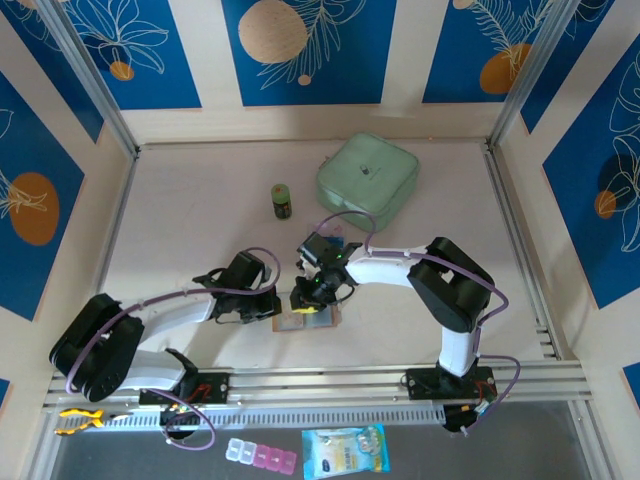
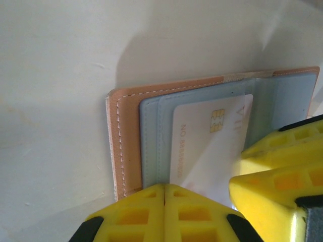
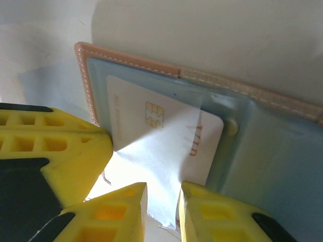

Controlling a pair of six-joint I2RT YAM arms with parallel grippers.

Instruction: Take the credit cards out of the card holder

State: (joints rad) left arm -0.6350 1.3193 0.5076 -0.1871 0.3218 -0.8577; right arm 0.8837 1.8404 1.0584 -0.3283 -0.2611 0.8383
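Observation:
The card holder [image 1: 305, 322] lies open on the table between the two arms, with tan leather [image 2: 128, 141] around pale blue see-through pockets. A white credit card [image 2: 207, 146] with a gold chip sits in a pocket; no other credit cards are visible. My left gripper [image 2: 165, 187] is shut, its tips at the holder's left part. My right gripper [image 3: 162, 201] stands with a narrow gap between its jaws, tips down on the card [image 3: 146, 121], whose white face shows in the gap. From above, the left gripper [image 1: 278, 305] and right gripper [image 1: 310, 295] nearly touch.
A mint-green zip case [image 1: 367, 172] and a small green bottle [image 1: 283, 201] stand at the back. A pill box [image 1: 261, 455] and a blue-printed sachet [image 1: 345, 450] lie in front of the arm bases. In the right wrist view, the left gripper's fingers [image 3: 50, 146] crowd in.

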